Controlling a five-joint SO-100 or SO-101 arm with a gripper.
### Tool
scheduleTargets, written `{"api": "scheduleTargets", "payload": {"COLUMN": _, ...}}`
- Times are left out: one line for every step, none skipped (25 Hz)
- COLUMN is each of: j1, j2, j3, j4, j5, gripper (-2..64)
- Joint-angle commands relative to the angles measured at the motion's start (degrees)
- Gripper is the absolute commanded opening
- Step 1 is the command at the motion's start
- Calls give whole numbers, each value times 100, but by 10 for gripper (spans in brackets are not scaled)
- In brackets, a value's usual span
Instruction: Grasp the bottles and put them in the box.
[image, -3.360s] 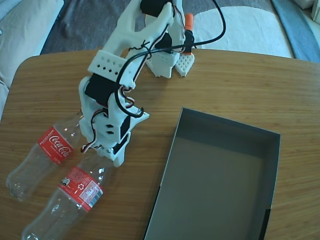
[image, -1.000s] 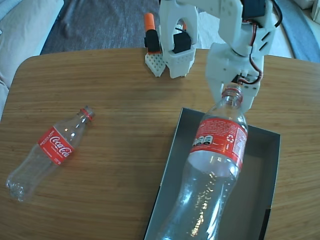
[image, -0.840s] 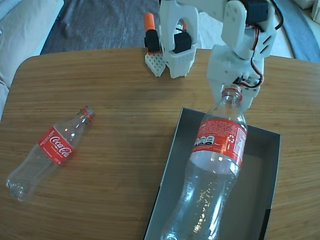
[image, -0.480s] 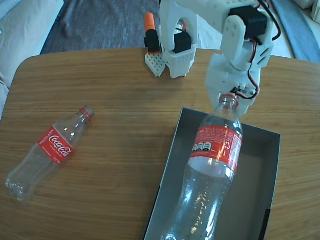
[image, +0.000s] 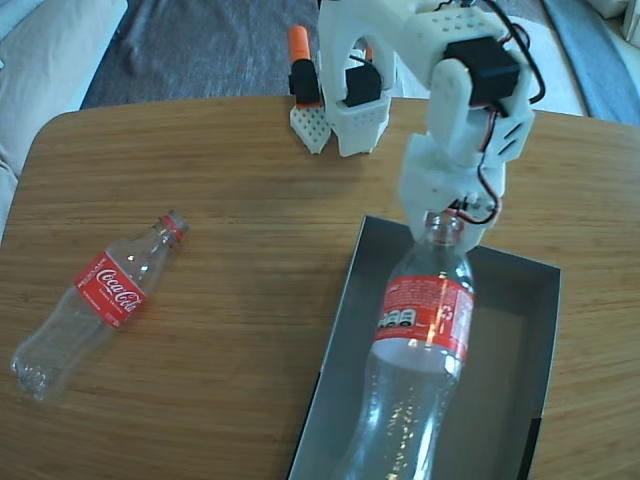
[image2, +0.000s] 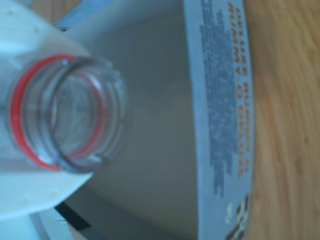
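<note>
The white gripper clamps the neck of one Coca-Cola bottle, hanging it over the grey box at the right. The other bottle lies on the wooden table, far left.

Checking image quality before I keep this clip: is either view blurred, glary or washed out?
Fixed view: sharp, daylight, sheen on the table, highlights on the held bottle. Wrist view: soft throughout; the bottle's mouth fills the left side out of focus, and small print on the box wall is unreadable.
</note>
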Motion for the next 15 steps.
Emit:
{"api": "scheduleTargets", "payload": {"j1": 246, "j2": 202, "j3": -9, "j4": -18, "j5": -264, "gripper": -3}}
{"api": "scheduleTargets", "payload": {"j1": 352, "j2": 202, "j3": 35, "j4": -18, "j5": -387, "gripper": -3}}
{"api": "scheduleTargets", "payload": {"j1": 457, "j2": 202, "j3": 70, "j4": -18, "j5": -501, "gripper": -3}}
{"api": "scheduleTargets", "payload": {"j1": 545, "j2": 202, "j3": 105, "j4": -18, "j5": -580, "gripper": -3}}
{"api": "scheduleTargets", "payload": {"j1": 624, "j2": 202, "j3": 123, "j4": -18, "j5": -642, "gripper": -3}}
{"api": "scheduleTargets", "payload": {"j1": 668, "j2": 202, "j3": 123, "j4": -18, "j5": -668, "gripper": -3}}
{"api": "scheduleTargets", "payload": {"j1": 703, "j2": 202, "j3": 123, "j4": -18, "j5": -668, "gripper": -3}}
{"api": "scheduleTargets", "payload": {"j1": 738, "j2": 202, "j3": 123, "j4": -18, "j5": -668, "gripper": -3}}
{"api": "scheduleTargets", "payload": {"j1": 747, "j2": 202, "j3": 132, "j4": -18, "j5": -668, "gripper": -3}}
{"api": "scheduleTargets", "payload": {"j1": 765, "j2": 202, "j3": 158, "j4": -18, "j5": -668, "gripper": -3}}
{"api": "scheduleTargets", "payload": {"j1": 791, "j2": 202, "j3": 193, "j4": -18, "j5": -668, "gripper": -3}}
{"api": "scheduleTargets", "payload": {"j1": 791, "j2": 202, "j3": 220, "j4": -18, "j5": -668, "gripper": -3}}
{"api": "scheduleTargets", "payload": {"j1": 791, "j2": 202, "j3": 229, "j4": -18, "j5": -659, "gripper": -3}}
{"api": "scheduleTargets", "payload": {"j1": 782, "j2": 202, "j3": 229, "j4": -18, "j5": -659, "gripper": -3}}
{"api": "scheduleTargets", "payload": {"j1": 756, "j2": 193, "j3": 229, "j4": -26, "j5": -650, "gripper": -3}}
